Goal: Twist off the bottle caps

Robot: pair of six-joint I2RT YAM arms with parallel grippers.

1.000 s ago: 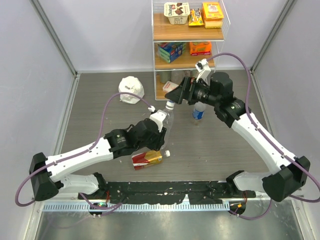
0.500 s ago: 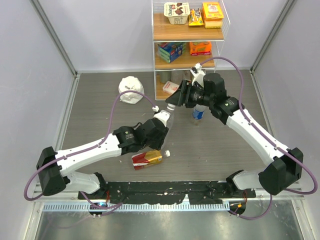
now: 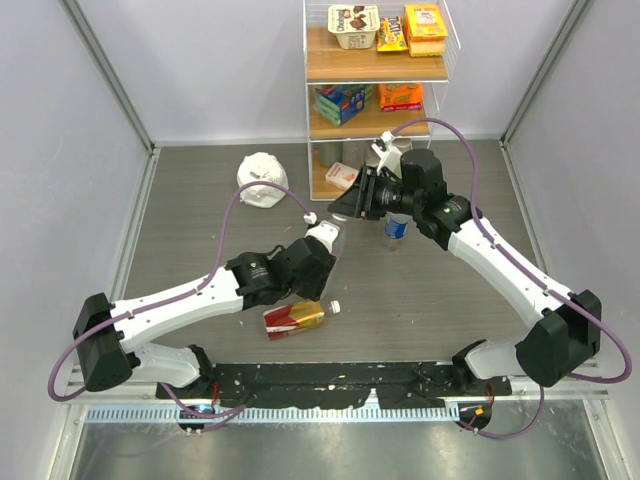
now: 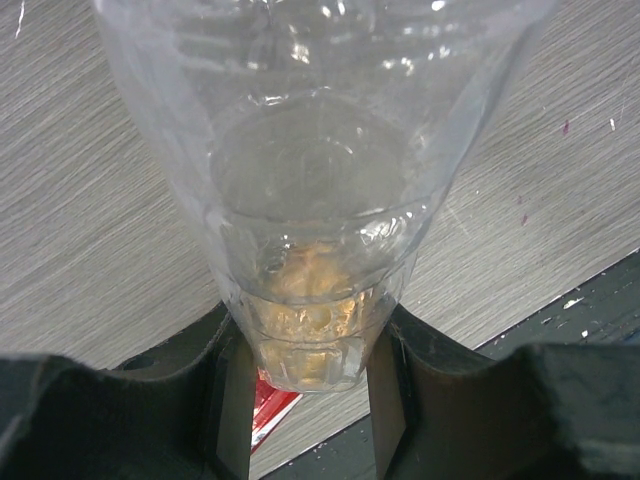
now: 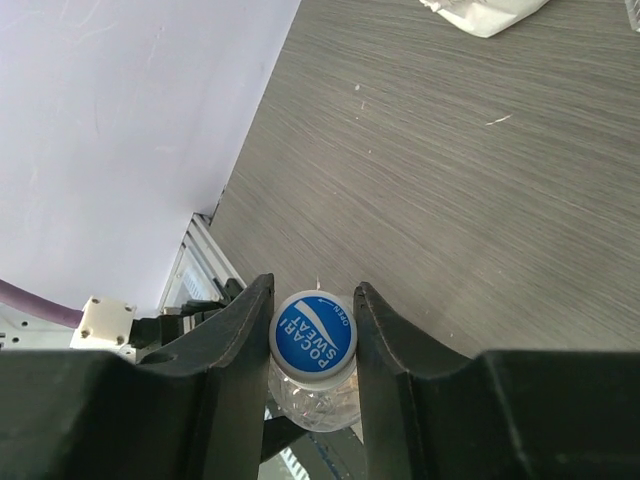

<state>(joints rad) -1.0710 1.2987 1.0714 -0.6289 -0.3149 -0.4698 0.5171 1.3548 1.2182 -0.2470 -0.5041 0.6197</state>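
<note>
My left gripper (image 4: 310, 345) (image 3: 330, 247) is shut on the base of a clear bottle (image 4: 320, 190) and holds it tilted above the table, neck toward the right arm. The bottle's cap (image 5: 313, 337), blue on top with a white rim, sits between the fingers of my right gripper (image 5: 313, 322), which is shut on it; both fingers (image 5: 243, 335) touch its sides. An amber bottle (image 3: 295, 316) with a red-and-gold label lies on the table below, its white cap (image 3: 335, 307) on. A bottle with a blue label (image 3: 397, 226) stands upright behind my right gripper (image 3: 340, 211).
A white lumpy bag (image 3: 262, 179) lies at the back left. A shelf rack (image 3: 375, 62) with snack boxes stands at the back centre. The black base rail (image 3: 330, 385) runs along the near edge. Grey walls close in both sides.
My right gripper has moved down onto the held bottle's neck and shut on the cap. The left arm shifted slightly forward with the bottle, then stayed still.
</note>
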